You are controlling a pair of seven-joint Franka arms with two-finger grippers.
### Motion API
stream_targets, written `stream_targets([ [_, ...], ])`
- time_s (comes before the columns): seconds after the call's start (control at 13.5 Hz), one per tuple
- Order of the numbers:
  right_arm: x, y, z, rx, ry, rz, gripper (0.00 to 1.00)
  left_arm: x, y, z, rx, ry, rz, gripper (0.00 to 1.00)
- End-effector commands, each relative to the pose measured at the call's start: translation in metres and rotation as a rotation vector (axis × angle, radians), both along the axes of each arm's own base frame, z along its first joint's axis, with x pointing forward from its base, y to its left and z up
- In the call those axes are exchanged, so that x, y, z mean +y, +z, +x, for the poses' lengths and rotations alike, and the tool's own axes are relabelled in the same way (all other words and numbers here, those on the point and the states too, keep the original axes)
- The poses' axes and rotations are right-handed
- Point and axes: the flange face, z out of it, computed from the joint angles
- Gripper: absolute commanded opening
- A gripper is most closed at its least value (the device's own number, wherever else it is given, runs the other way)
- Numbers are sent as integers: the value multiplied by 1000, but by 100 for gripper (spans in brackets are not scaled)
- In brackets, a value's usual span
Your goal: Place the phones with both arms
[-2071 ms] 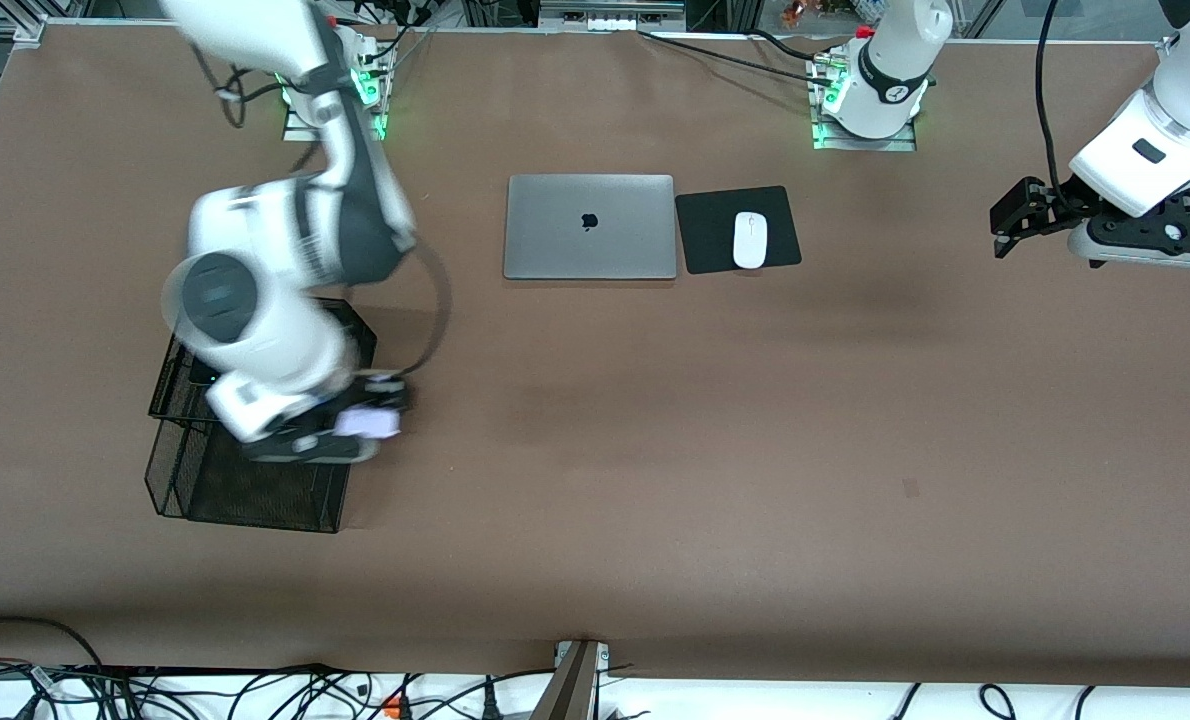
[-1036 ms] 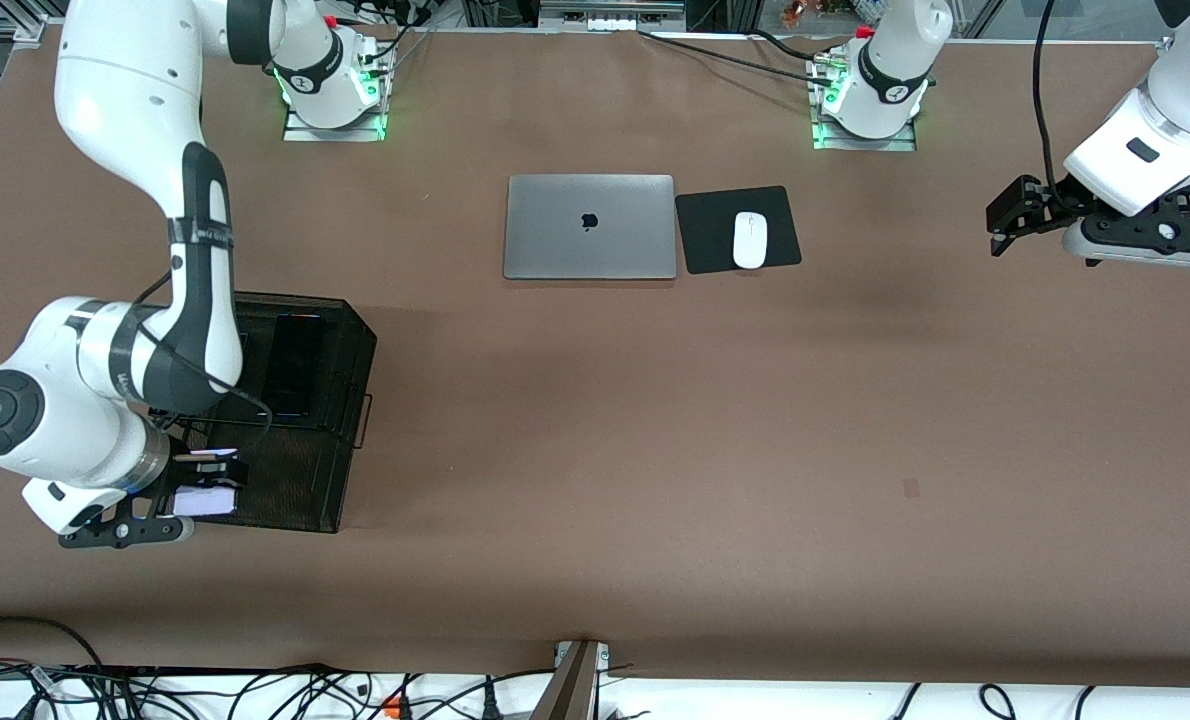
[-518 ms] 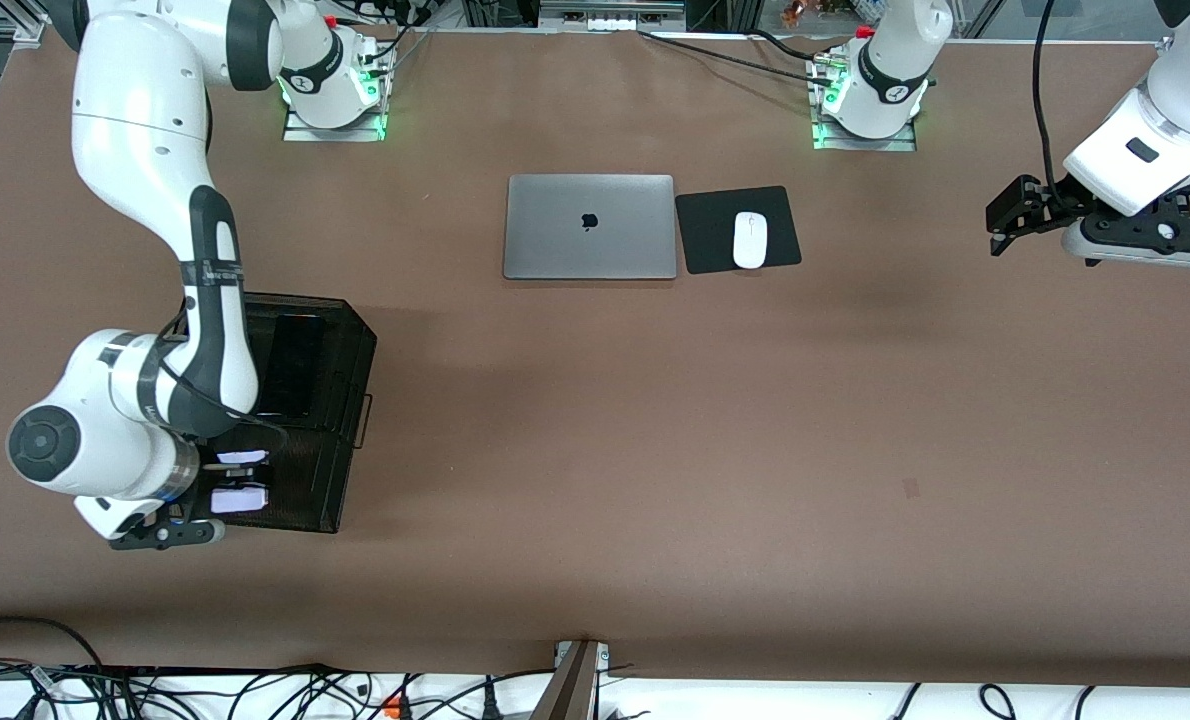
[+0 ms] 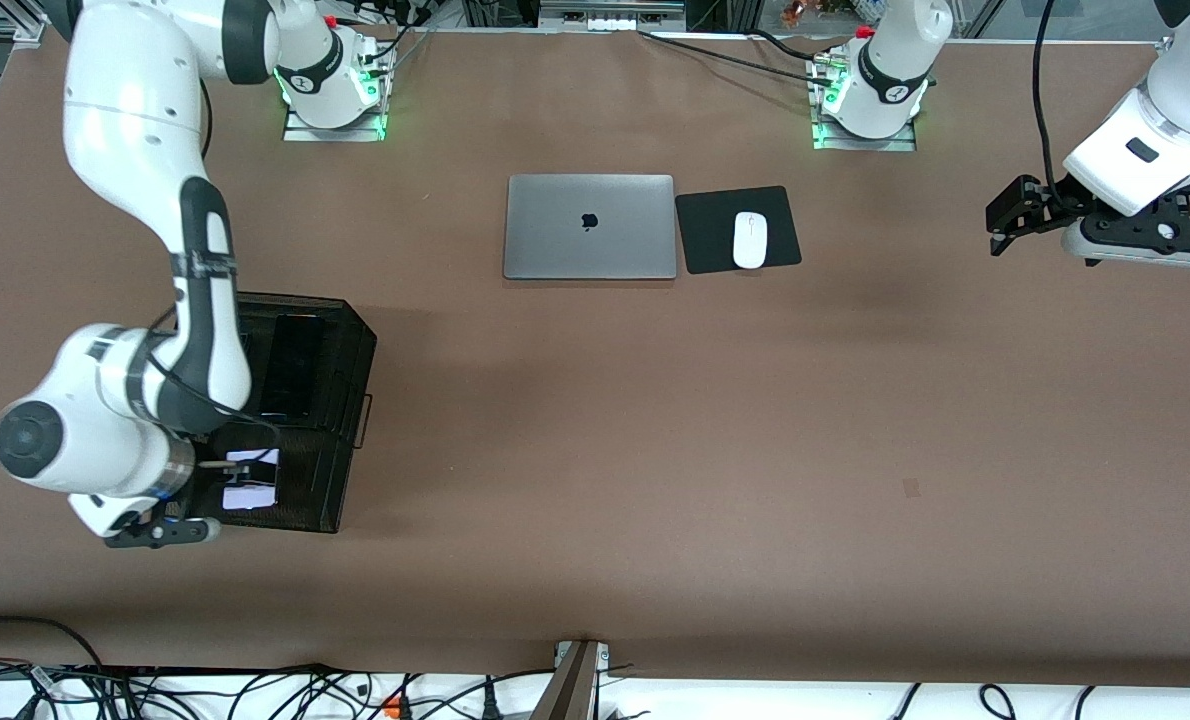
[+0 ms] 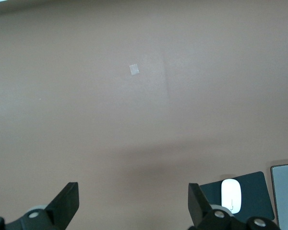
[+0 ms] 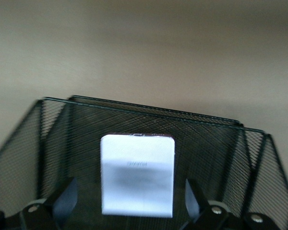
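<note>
The pale lilac phone (image 4: 252,480) lies in the lower tier of the black mesh tray (image 4: 355,345), at the right arm's end of the table. My right gripper (image 4: 217,484) is open around it, and in the right wrist view (image 6: 129,196) both fingers stand clear of the phone (image 6: 137,172). The long slim black phone (image 4: 295,365) lies in the tray's upper tier. The small squarish black phone is hidden. My left gripper (image 4: 997,215) is open and empty, waiting in the air over the left arm's end of the table; it also shows in the left wrist view (image 5: 134,196).
A closed grey laptop (image 4: 590,227) lies near the arms' bases, with a white mouse (image 4: 750,240) on a black pad (image 4: 710,235) beside it. The tray's mesh walls (image 6: 57,134) rise round the right gripper.
The right gripper carried the lilac phone over the tray's lower tier, opened and let it go; the phone now lies flat in the tray. The left arm has barely moved.
</note>
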Motion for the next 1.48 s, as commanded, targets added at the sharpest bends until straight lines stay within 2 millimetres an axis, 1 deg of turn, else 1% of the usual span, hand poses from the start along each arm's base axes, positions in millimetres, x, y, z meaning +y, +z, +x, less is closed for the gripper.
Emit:
stream_targets([
  [0.0, -6, 82, -20, 7, -2, 30, 100, -4, 7, -1, 7, -11, -6, 100],
  [0.07, -7, 101, -30, 38, 1, 36, 100, -6, 7, -1, 7, -14, -7, 100],
  [0.15, -12, 122, -39, 60, 1, 17, 100, -5, 7, -1, 7, -14, -7, 100],
  [0.22, -11, 144, -50, 79, -1, -13, 100, -3, 7, -1, 7, -13, -7, 100],
  [0.3, -6, 162, -63, 102, -9, -29, 100, -4, 6, -1, 12, -12, -6, 100],
  [0.44, 1, 179, -79, 114, -8, -24, 100, -3, 6, -1, 12, -11, -8, 100],
  [0.59, 2, 190, -100, 114, -12, -55, 100, 0, 6, -1, 14, -6, -12, 100],
  [0.74, 19, 206, -131, 81, -15, -86, 100, -2, 5, -1, 15, -6, -12, 100],
  [0.81, 15, 214, -150, 62, -22, -89, 100, -1, 6, -1, 14, -9, -12, 100],
  [0.89, 11, 225, -164, 48, -37, -79, 100, 0, 6, -1, 15, -13, -12, 100],
  [0.96, 4, 235, -174, 41, -50, -68, 100, 0, 6, -1, 14, -12, -12, 100],
  [1.04, -8, 247, -180, 35, -69, -62, 100, -1, 6, -1, 14, -9, -12, 100],
  [1.11, -15, 252, -185, 57, -83, -60, 100, 0, 5, -1, 16, -6, -14, 100],
  [1.18, -21, 259, -189, 77, -85, -57, 100, 1, 5, 0, 14, -4, -14, 100],
  [1.26, -23, 270, -189, 85, -76, -57, 100, 1, 5, 0, 16, -1, -14, 100],
  [1.41, -25, 272, -193, 125, -88, -58, 100, 0, 5, 0, 14, -3, -16, 100],
])
